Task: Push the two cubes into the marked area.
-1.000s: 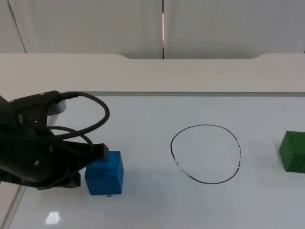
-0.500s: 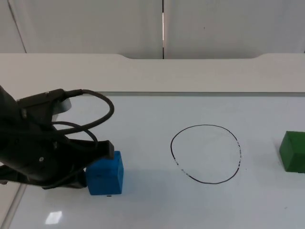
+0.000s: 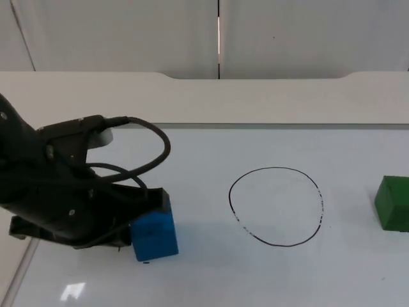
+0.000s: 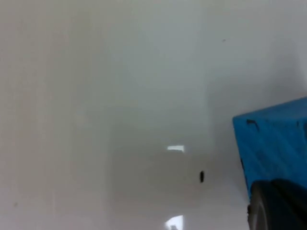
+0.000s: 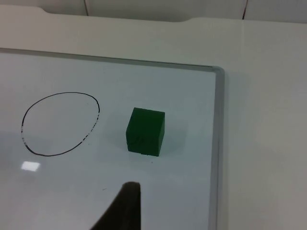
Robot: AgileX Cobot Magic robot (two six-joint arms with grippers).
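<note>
A blue cube [image 3: 155,234] rests on the white table at the left, turned slightly askew. My left gripper [image 3: 148,203] presses against its left upper side, with the arm's bulk hiding the contact. The left wrist view has the blue cube [image 4: 274,139] right beside the left gripper [image 4: 276,207]. The marked area, a black hand-drawn circle [image 3: 276,206], lies in the middle with nothing inside it. The green cube [image 3: 393,203] sits at the far right, outside the circle. In the right wrist view my waiting right gripper [image 5: 122,208] hangs short of the green cube [image 5: 145,131], with the circle [image 5: 60,123] beside it.
The board's grey raised border [image 5: 218,143] runs just past the green cube. The table's left edge [image 3: 18,272] is close behind the left arm. A grey partition wall [image 3: 217,35] closes off the back.
My left arm has moved right and pushed the blue cube a short way toward the circle, twisting it slightly. The green cube has not moved.
</note>
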